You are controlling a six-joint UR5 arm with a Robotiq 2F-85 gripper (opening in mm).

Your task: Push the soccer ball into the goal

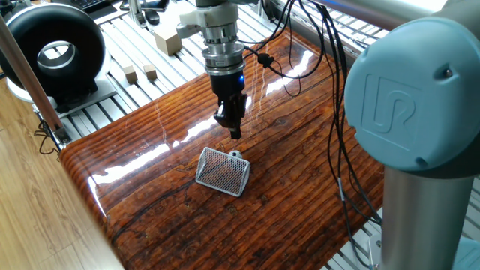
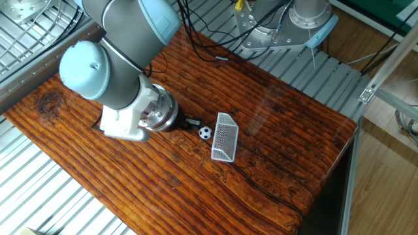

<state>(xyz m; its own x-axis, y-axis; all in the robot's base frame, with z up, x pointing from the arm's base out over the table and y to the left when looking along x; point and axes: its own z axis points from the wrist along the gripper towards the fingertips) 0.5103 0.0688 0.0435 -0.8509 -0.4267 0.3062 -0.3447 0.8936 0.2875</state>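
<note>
The soccer ball [image 2: 205, 133] is a tiny white ball with black patches on the wooden table, right at the open front of the goal [image 2: 225, 137]. In one fixed view only its top [image 1: 235, 154] shows above the mesh goal [image 1: 222, 171], which is seen from its sloped back. My gripper [image 1: 235, 133] points down, its fingers together, a short way behind the ball and apart from it. In the other fixed view the gripper [image 2: 194, 122] sticks out from under the arm, left of the ball.
A large black ring-shaped device [image 1: 52, 51] stands at the back left. Small wooden cubes [image 1: 140, 73] and a bigger wooden block [image 1: 166, 40] lie on the slatted surface behind the table. Cables [image 1: 330, 112] hang across the right side. The table edge [image 1: 90, 195] is well away from the goal.
</note>
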